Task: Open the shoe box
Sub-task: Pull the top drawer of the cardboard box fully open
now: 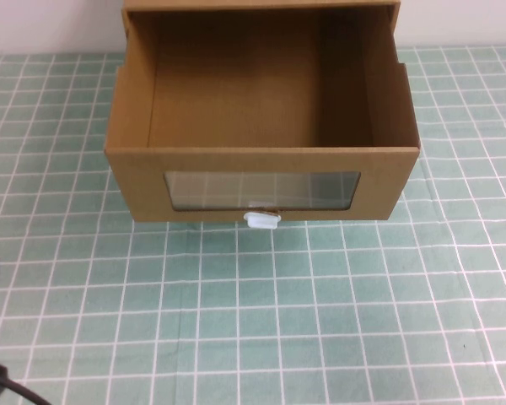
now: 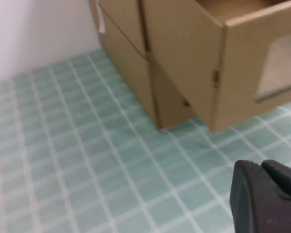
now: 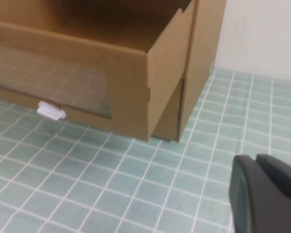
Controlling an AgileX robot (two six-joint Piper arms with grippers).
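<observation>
Now, right gripper [image 3: 263,190]: closed tight with nothing in it, hanging low over the mat and well apart from the box. With nothing left to pull, that reads to you as a parked pose.
Left gripper [image 2: 265,194]: also low over the mat, apart from the box and touching nothing. You cannot tell whether it is open or closed.
Mat [image 1: 320,321]: green grid sheet under both grippers, bare between them and the box.
Handle [image 1: 262,220]: small white tab at the bottom edge of the drawer front, ahead of both grippers and roughly midway between them. The drawer's front corner on each gripper's own side is nearer to it than the handle, and nothing is holding the handle.
Window [image 1: 261,191]: clear panel in the drawer front, just above the handle. You can see the mat's grid through it.
Drawer [image 1: 261,160]: slid out of the sleeve toward the grippers, top open. That is probably why both arms sit clear.
Drawer contents: bare cardboard floor and walls, with no shoes or paper that you can see.
Shoe box [image 3: 136,73]: judged open, with the task apparently complete.
Outer sleeve [image 3: 203,58]: farthest from the grippers, behind the drawer and close to the pale wall [image 3: 262,34].
</observation>
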